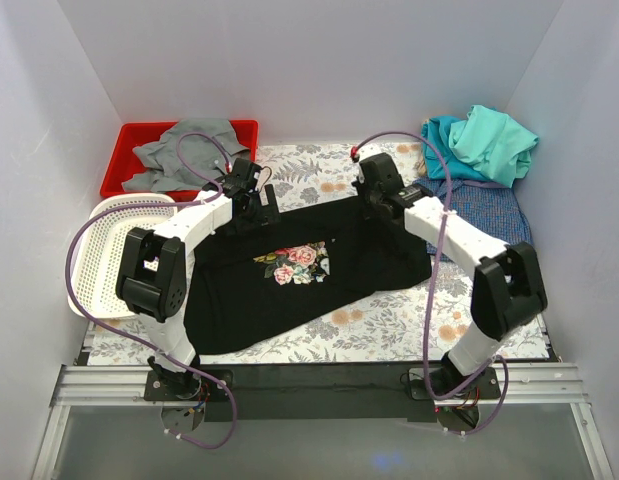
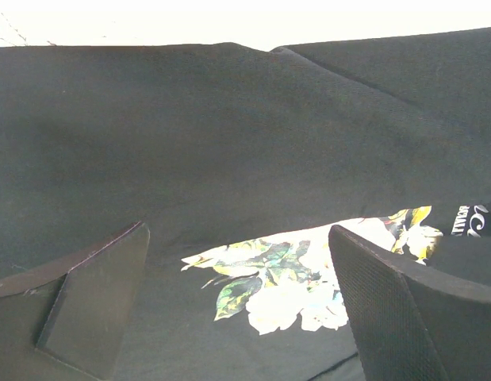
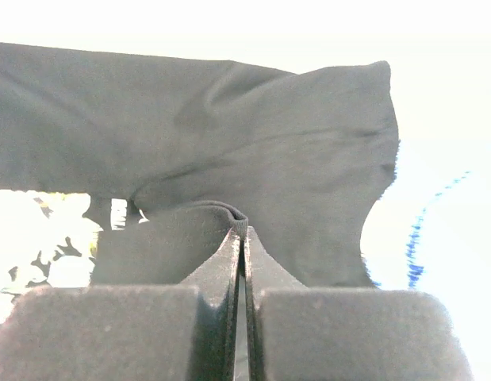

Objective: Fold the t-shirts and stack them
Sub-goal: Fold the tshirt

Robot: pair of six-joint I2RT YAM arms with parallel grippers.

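Top view. Shows the black shirt spread across the middle of the floral worktop, print facing up, long axis slanting from lower left to upper right of the frame. Finds both claws at its upper edge: left claw over the upper-left stretch, right claw at the upper-right end, so the cloth runs from each toward the bottom of the frame. Puts the teal shirt and mint shirt heaped at upper right, the checked shirt just below them, a red bin with grey cloth at upper left, and a white basket under that.

Left wrist view. Shows fingers spread wide at lower left and lower right, gripping nothing, black cloth lying beyond them, print at lower centre. Cannot tell whether the tips touch it.

Right wrist view. Shows fingers pressed together at lower centre, pinching a raised ridge of black cloth, with the rest stretching up and to the left.

Looks like the opening of a fold: one end taken, the other not yet. Probably turns on the right claw, opening and letting go of the cloth.
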